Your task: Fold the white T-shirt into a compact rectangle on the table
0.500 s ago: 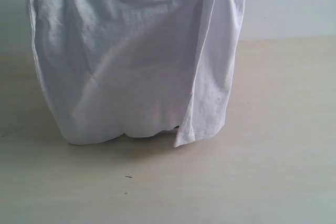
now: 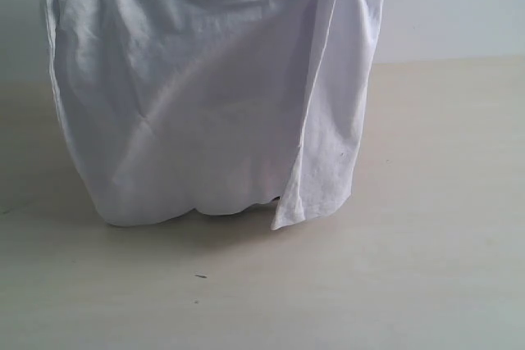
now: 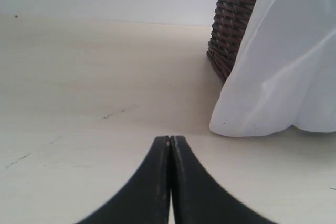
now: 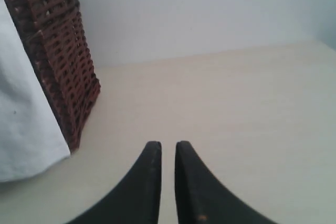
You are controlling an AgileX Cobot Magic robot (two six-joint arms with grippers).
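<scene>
Nearest, the black left hand (image 3: pixel 169 139) hovers low over the wide pale beige wood-look table (image 2: pixel 426 243), its fingers pressed together on nothing. The black right hand (image 4: pixel 168 144) is barely parted by a thin slit and equally empty. Farther off, the white cotton T-shirt (image 2: pixel 205 104) hangs in loose folds down the side of the dark brown woven wicker basket (image 3: pixel 228 30), its hem resting on the table and its top out of frame. No fold has begun, so the step in hand looks like fetching the shirt. Next, both hands likely need to spread, reach the cloth, pinch it and draw it onto bare table.
</scene>
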